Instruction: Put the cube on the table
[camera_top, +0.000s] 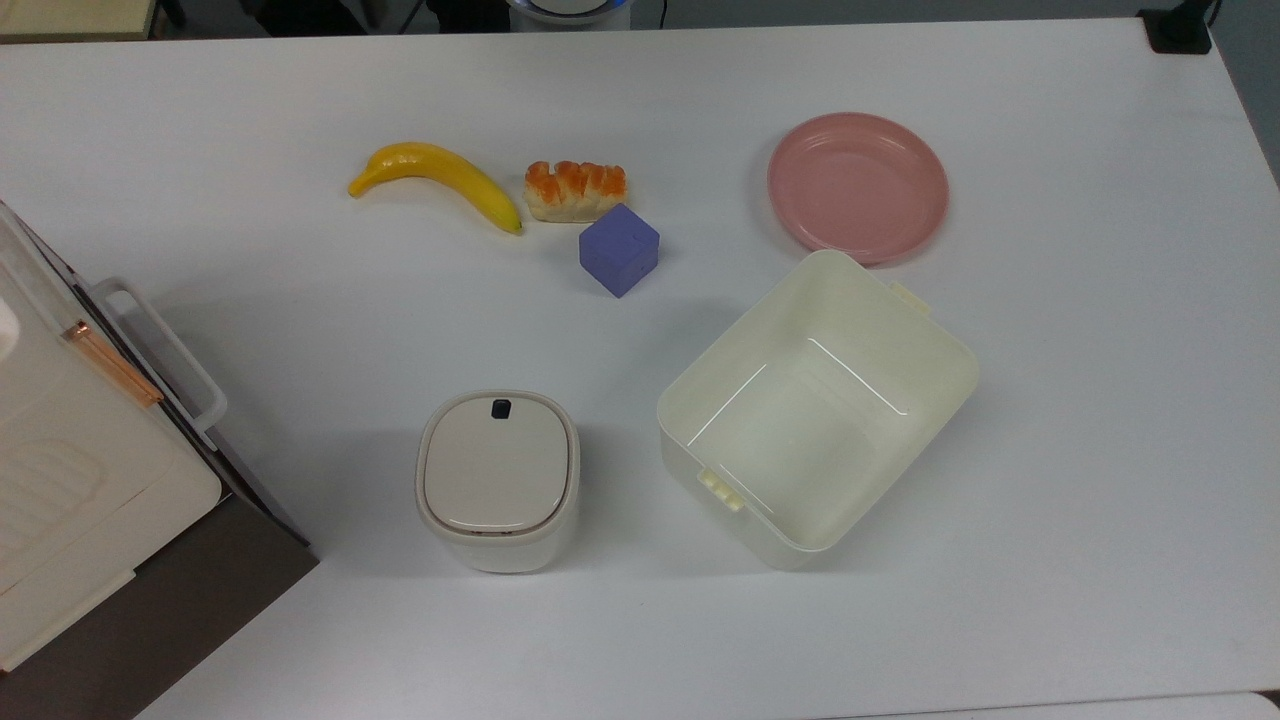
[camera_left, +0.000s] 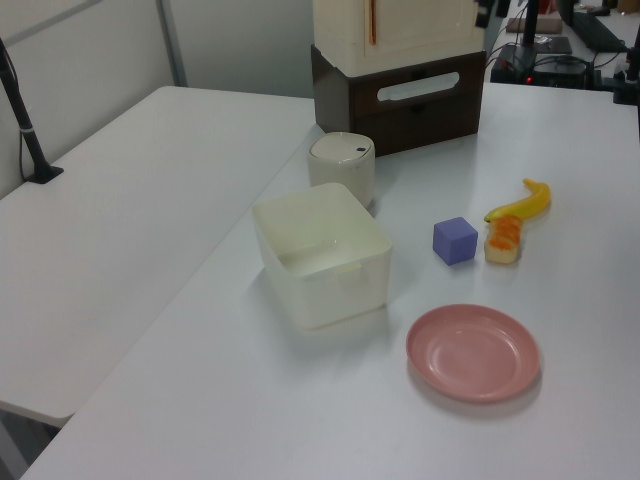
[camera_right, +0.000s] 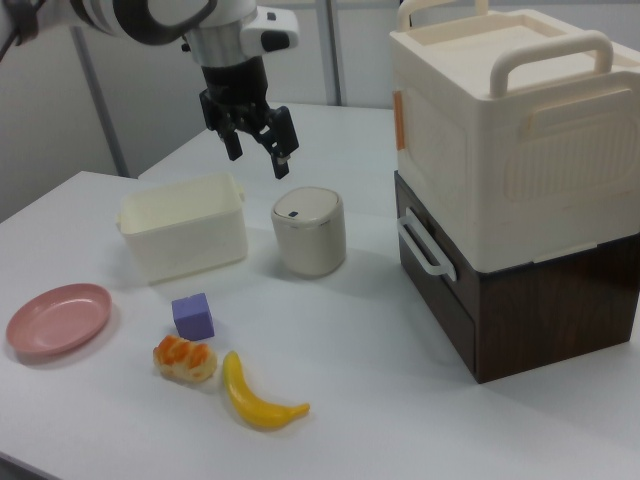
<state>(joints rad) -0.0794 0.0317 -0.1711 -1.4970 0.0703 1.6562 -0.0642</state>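
In the right view, nearest the camera, a banana (camera_right: 262, 399) and a bread piece (camera_right: 185, 359) are lying on the white surface (camera_right: 380, 400), and the cube (camera_right: 193, 316) is sitting flat on it just behind the bread, close beside it though contact is hard to judge. The top view is showing the cube (camera_top: 619, 249) resting with one corner toward the cream bin (camera_top: 818, 405), apart from it and from the pink plate (camera_top: 858, 186). Judging from this, the cube is already lying where the task wants it, on bare surface and inside no container.

Farther back, the lidded pot (camera_right: 308, 231) and the bin (camera_right: 184, 225) are standing side by side, the bin empty, which fits a cube that may have been taken out. Above them the gripper (camera_right: 257, 148) is hanging high, its fingers spread and holding nothing, well apart from the cube; nothing has just been grasped or released.

The stacked drawer unit (camera_right: 500, 180) is blocking whatever lies behind it, and the arm is being cut off at the right view's upper left edge.
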